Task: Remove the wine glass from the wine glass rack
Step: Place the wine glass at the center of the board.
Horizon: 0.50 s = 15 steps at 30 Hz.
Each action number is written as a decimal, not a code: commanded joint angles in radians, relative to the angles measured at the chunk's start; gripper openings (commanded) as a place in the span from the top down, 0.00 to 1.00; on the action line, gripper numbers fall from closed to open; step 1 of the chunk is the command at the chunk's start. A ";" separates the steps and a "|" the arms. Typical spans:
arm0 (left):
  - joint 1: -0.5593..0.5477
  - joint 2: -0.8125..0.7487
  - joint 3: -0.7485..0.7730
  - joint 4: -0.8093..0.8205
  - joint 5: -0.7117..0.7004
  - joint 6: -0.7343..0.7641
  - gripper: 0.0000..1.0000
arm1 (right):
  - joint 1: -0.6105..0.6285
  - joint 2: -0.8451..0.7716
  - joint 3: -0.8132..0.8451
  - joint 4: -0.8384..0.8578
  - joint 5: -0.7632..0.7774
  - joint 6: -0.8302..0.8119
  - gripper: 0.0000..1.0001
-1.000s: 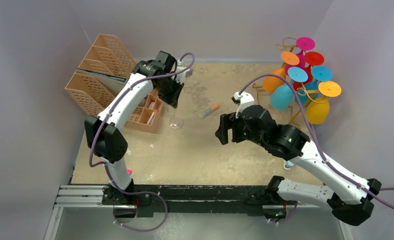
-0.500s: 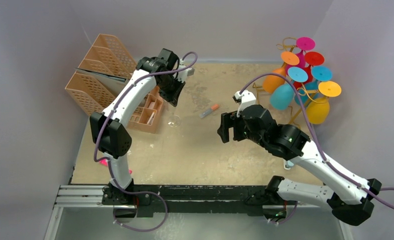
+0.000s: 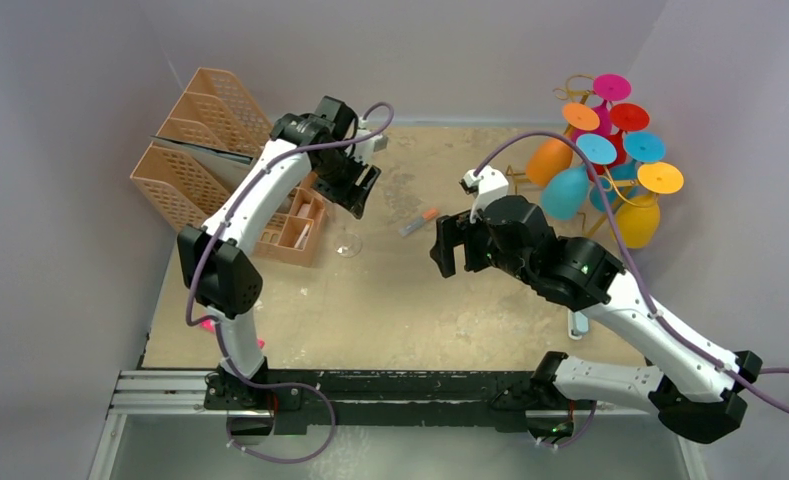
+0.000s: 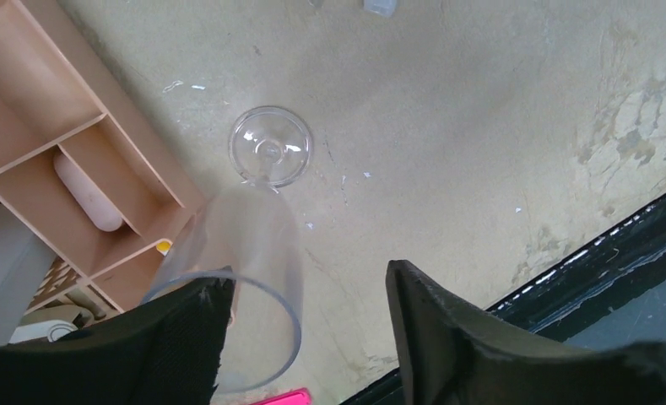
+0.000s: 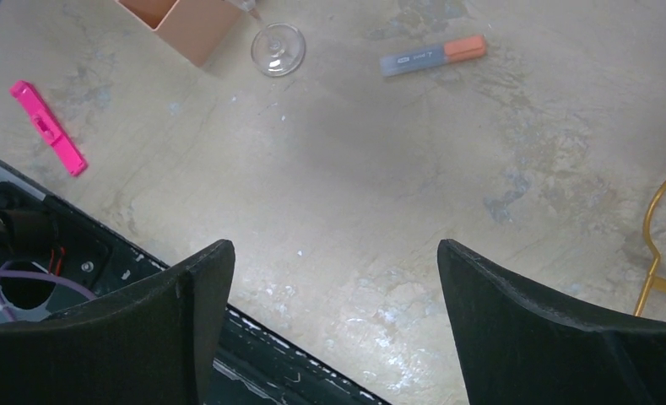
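Observation:
A clear wine glass [image 3: 349,243] stands upright on the table beside the peach box; in the left wrist view its foot [image 4: 270,145] rests on the table and its rim [image 4: 289,331] is close to the camera. My left gripper [image 3: 356,195] [image 4: 311,278] hovers over it, open. One finger overlaps the rim and the other stands apart from it. The gold wine glass rack [image 3: 573,84] stands at the far right with several coloured glasses [image 3: 566,192] hanging on it. My right gripper [image 3: 447,248] [image 5: 333,249] is open and empty over the middle of the table.
Peach lattice organisers [image 3: 205,140] and a small peach box [image 3: 295,228] line the left side. A grey-and-orange marker [image 3: 420,221] [image 5: 433,56] lies mid-table. A pink object [image 5: 46,128] lies near the front left. A black rail [image 3: 390,385] runs along the near edge.
My left gripper has opened and let go of the clear glass, which stays standing. The right arm has shifted slightly away from me and its jaws have widened a little.

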 commanded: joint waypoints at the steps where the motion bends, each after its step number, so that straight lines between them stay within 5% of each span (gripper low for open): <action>1: 0.001 -0.102 0.048 0.037 0.008 -0.028 0.29 | -0.001 -0.003 0.028 0.006 -0.026 -0.059 0.08; 15: 0.001 -0.361 -0.071 0.261 0.045 -0.092 0.13 | -0.017 0.118 0.226 -0.104 0.122 -0.178 0.01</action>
